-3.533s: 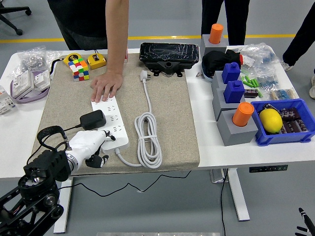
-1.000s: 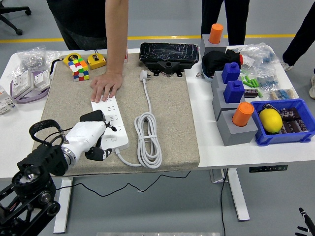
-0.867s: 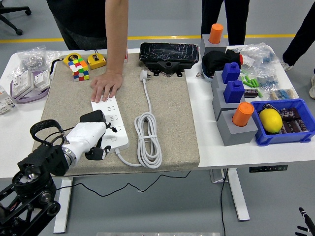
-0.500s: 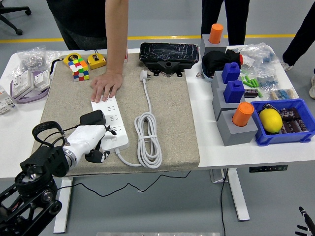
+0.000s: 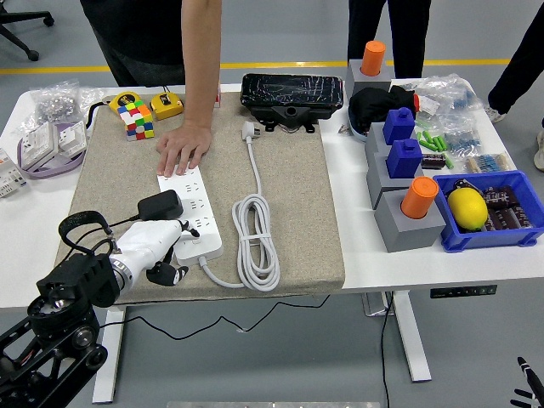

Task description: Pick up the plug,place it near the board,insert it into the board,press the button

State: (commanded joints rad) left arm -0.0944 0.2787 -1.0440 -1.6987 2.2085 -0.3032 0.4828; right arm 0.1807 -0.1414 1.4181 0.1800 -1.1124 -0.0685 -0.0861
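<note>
The white power strip (image 5: 194, 208) lies on the beige mat, running from the person's hand toward the near edge. A black plug adapter (image 5: 160, 206) sits on the strip's left side, its thin black cable trailing left. My left hand (image 5: 167, 244), white with dark fingertips, rests at the strip's near end just below the adapter. One finger points onto the strip's near corner, the others are curled under, and it holds nothing. The person's hand (image 5: 183, 150) lies flat on the strip's far end. Only a tip of my right hand (image 5: 529, 387) shows at the bottom right corner.
The strip's white cord (image 5: 255, 242) lies coiled to its right, ending in a plug (image 5: 249, 130) near a black box (image 5: 293, 96). A colour cube (image 5: 138, 118) and yellow tape measures sit at the far left. Grey blocks (image 5: 408, 219) and a blue bin (image 5: 493, 212) stand on the right.
My left hand has barely moved. The adapter, the strip and the person's hand have stayed put.
</note>
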